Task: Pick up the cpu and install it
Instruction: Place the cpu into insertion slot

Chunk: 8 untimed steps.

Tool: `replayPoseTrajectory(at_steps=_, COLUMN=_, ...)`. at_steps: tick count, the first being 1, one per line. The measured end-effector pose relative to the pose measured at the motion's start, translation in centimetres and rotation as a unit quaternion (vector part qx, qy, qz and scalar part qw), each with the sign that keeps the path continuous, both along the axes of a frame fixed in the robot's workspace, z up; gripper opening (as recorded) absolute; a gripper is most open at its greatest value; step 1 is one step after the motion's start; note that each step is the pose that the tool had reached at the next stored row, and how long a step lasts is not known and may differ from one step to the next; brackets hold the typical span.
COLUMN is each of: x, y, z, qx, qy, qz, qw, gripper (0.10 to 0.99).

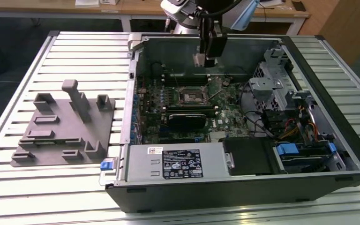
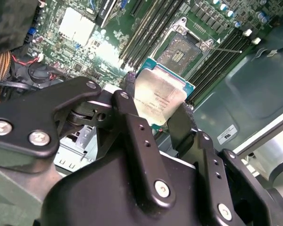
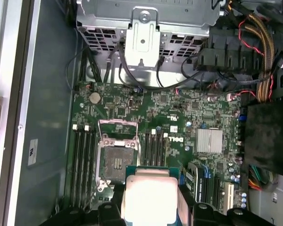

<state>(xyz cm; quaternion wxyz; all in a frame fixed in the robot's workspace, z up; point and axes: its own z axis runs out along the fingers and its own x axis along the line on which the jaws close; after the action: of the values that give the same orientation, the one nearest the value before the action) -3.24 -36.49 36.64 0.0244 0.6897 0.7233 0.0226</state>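
My gripper hangs over the far side of the open computer case, above the motherboard. It is shut on the cpu, a small flat silvery square with a green rim, clamped between the two black fingers. The same cpu appears in the first wrist view, held by its two side edges. The open socket lies on the motherboard below the gripper; in both wrist views the socket shows its metal frame lifted and sits close beside the held chip.
A grey plastic tray with upright posts lies on the slatted table on the exterior view's left. Inside the case stand memory slots, a drive cage, cable bundles, a silver power supply and a black block below the socket.
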Motion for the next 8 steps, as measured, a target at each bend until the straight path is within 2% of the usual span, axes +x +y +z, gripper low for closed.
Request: replayPoseTrajectory(at_steps=8, x=0.0, y=0.01, z=-0.62, qx=-0.0001, qy=0.0, qz=-0.001, qw=1.0, gripper=0.525)
